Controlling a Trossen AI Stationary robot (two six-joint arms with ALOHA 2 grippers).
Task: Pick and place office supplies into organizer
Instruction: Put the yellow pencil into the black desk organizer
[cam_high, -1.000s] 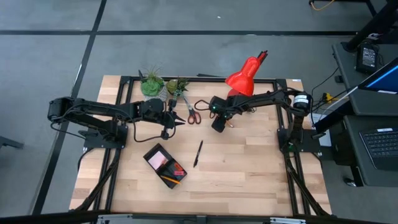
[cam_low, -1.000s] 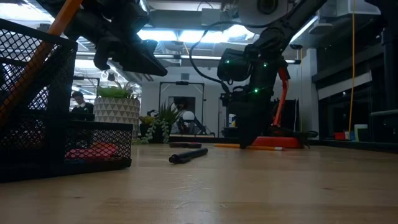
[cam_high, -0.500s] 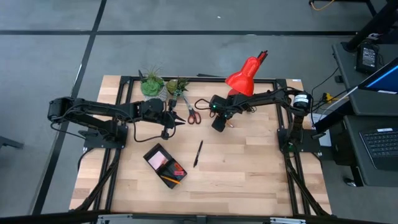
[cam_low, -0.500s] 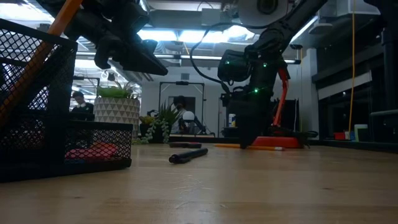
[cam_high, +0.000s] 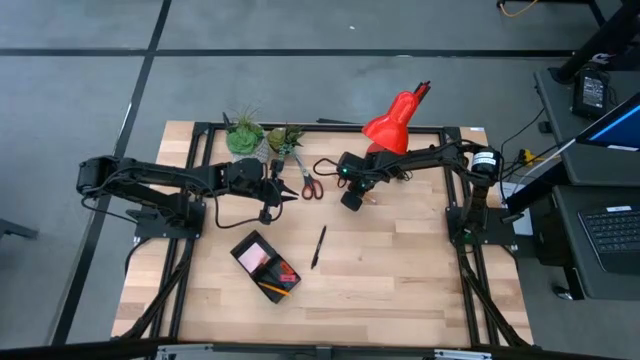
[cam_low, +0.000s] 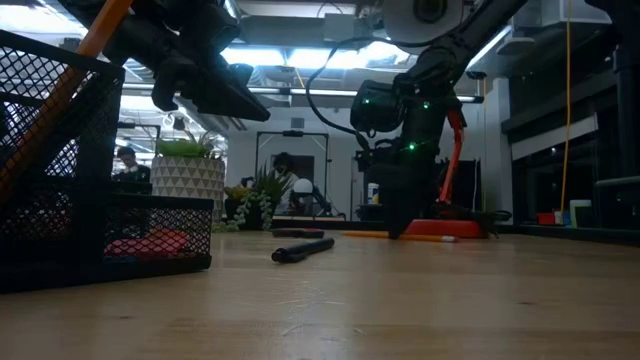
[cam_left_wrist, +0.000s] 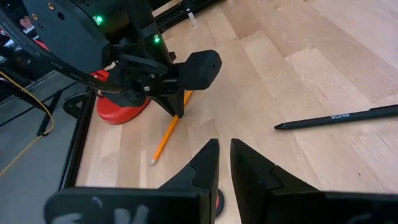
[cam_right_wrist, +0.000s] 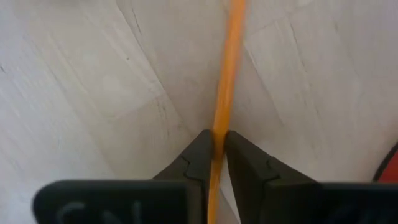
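left gripper (cam_high: 290, 197) hangs over the table's left-centre, fingers nearly closed, empty. organizer (cam_high: 265, 265) lies near the front; the low view cuts it off. right gripper (cam_right_wrist: 216, 144) is pinched onto the orange pencil (cam_right_wrist: 225, 87) beside the red lamp (cam_high: 392, 122); only its wrist view shows the grip.

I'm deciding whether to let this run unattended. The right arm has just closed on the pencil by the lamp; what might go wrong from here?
1. The right gripper pinches the thin pencil with just its jaw tips, so it may swing or slip when lifted.
2. The red lamp base sits right beside the grasp, so the arm might bump it.
3. The black pen lies between the pencil and the organizer; a low carry may knock it away.
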